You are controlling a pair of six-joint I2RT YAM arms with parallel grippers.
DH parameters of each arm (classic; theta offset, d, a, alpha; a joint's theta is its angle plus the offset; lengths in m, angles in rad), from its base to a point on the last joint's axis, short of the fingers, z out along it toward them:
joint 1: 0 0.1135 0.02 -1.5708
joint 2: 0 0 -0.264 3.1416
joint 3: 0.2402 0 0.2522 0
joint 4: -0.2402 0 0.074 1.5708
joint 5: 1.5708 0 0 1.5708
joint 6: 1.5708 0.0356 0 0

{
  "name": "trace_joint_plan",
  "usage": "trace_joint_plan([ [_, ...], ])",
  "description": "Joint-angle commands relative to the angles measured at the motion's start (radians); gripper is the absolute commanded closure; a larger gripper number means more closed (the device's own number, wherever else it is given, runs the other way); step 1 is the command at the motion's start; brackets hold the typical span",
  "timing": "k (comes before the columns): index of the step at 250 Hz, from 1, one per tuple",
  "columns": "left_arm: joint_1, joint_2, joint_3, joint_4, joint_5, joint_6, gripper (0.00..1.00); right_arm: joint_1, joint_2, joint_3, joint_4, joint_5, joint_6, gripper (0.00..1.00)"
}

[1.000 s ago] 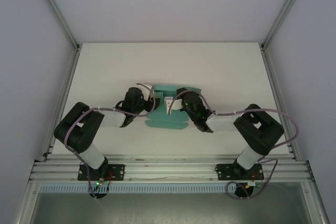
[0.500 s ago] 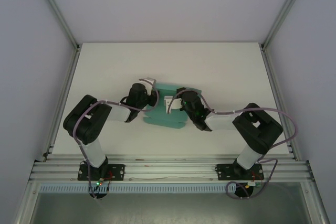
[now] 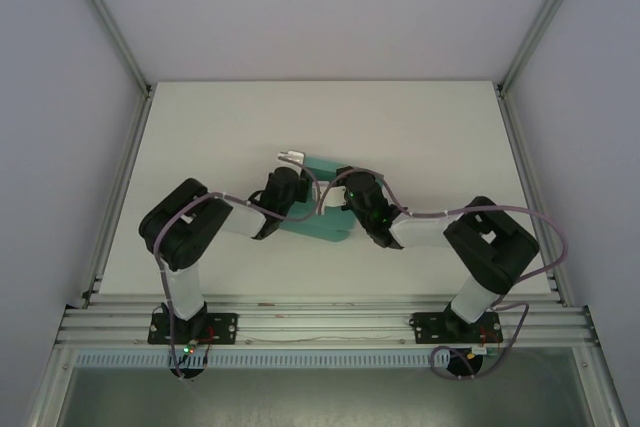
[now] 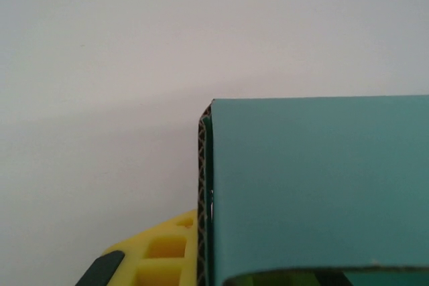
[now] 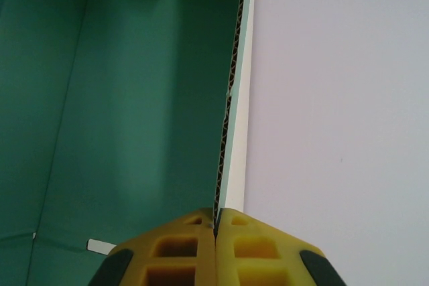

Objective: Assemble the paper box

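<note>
Right wrist: right end effector (image 5: 215,222) pinches box (image 5: 134,98) wall edge, box interior to its left | top external: left end effector (image 3: 293,161) at box's far-left edge, grip unclear; box between both, on tabletop (image 3: 430,127).

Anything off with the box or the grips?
Nothing stands out. The paper box looks intact: the right gripper has its jaws shut on one wall, and the card there is straight, with no tears or crushing visible. The left wrist view shows a cleanly folded panel.
</note>
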Motion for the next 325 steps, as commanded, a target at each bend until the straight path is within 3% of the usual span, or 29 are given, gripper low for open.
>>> trace_joint_plan([
  [1,-0.017,0.037,0.029,-0.068,-0.218,-0.028,1.0,0.011,-0.013,0.014,-0.096,-0.057,0.027,1.0],
  [35,-0.02,0.038,0.031,-0.104,-0.234,-0.088,1.0,0.011,-0.01,0.017,-0.096,-0.045,0.028,1.0],
  [66,-0.029,0.03,0.003,-0.047,-0.151,-0.087,1.0,0.012,-0.013,0.019,-0.105,-0.049,0.033,1.0],
  [80,-0.029,0.017,0.022,-0.104,-0.141,-0.101,1.0,0.012,-0.013,0.021,-0.105,-0.045,0.038,1.0],
  [129,-0.027,-0.07,0.01,-0.177,-0.084,-0.13,0.54,0.011,-0.013,0.025,-0.107,-0.043,0.042,1.0],
  [165,-0.028,-0.138,-0.006,-0.224,-0.045,-0.146,0.45,0.011,-0.008,0.028,-0.108,-0.024,0.045,1.0],
  [198,-0.027,-0.142,-0.01,-0.249,-0.038,-0.166,0.45,0.011,-0.01,0.029,-0.106,-0.023,0.044,1.0],
  [243,-0.013,-0.117,-0.013,-0.264,-0.045,-0.178,0.56,0.011,-0.015,0.033,-0.11,-0.008,0.045,1.0],
  [325,0.032,-0.043,-0.016,-0.141,0.042,-0.119,0.6,0.011,-0.025,0.05,-0.185,-0.039,0.088,1.0],
])
